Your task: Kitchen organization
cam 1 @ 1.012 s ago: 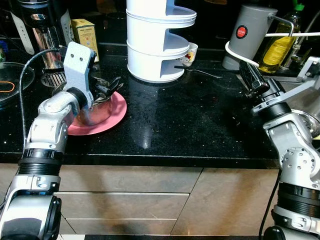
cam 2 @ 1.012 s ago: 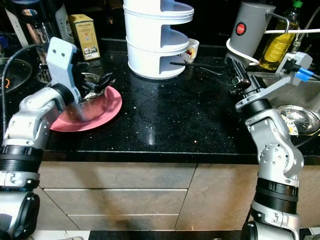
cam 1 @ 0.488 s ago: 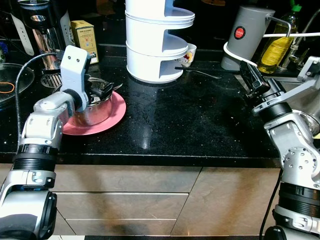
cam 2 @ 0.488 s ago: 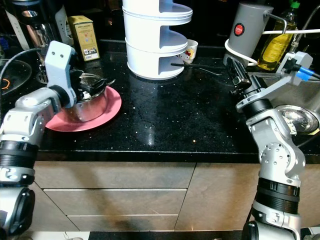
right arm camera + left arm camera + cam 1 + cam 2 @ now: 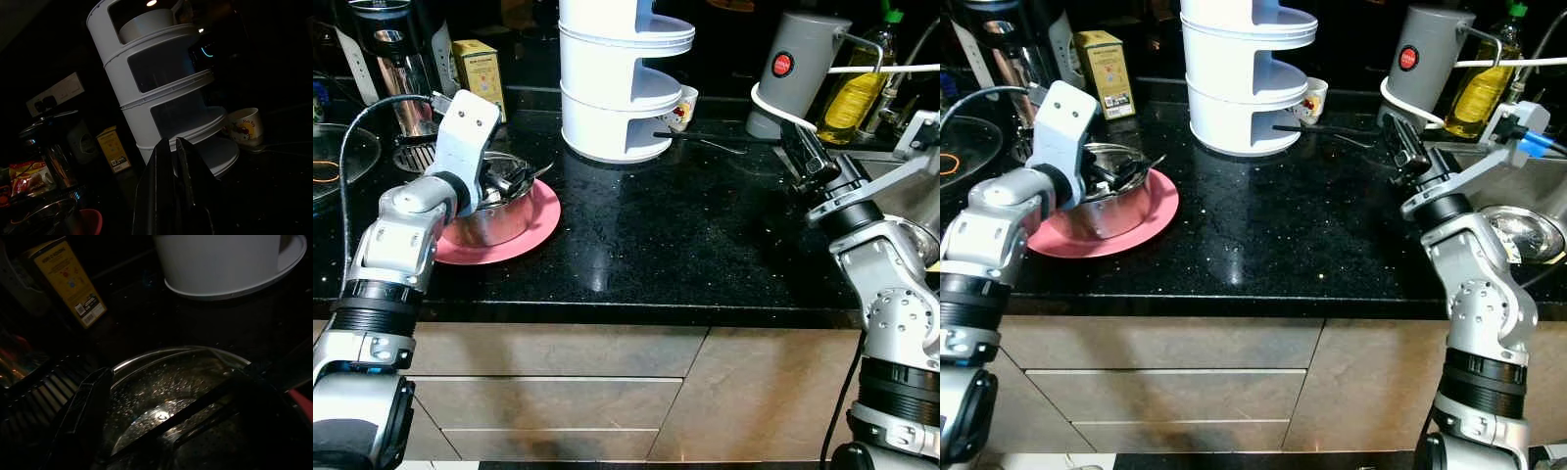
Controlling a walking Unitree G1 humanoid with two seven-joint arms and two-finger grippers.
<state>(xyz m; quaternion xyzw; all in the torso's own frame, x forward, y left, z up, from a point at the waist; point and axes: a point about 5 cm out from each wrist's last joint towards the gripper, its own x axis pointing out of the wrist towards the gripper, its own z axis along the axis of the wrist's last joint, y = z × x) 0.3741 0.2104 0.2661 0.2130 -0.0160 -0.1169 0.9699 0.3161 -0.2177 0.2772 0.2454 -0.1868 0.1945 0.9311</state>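
One steel bowl (image 5: 494, 211) – one pink plate (image 5: 533, 230) (one mug (image 5: 685, 106))

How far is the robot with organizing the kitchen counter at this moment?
Done: nothing looks put away yet; the steel bowl sits on the pink plate. In hand: the left gripper is at the bowl's rim, fingers spread, one inside the bowl. Left: the bowl, the plate and the cup beside the white tiered rack remain on the counter. The right gripper hangs shut over the counter, holding nothing.

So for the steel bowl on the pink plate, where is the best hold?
Probably the rim of the steel bowl, nearest the left hand, coming from above. The bowl sits upright and open on the pink plate, so its thin rim suits one finger inside and one outside.
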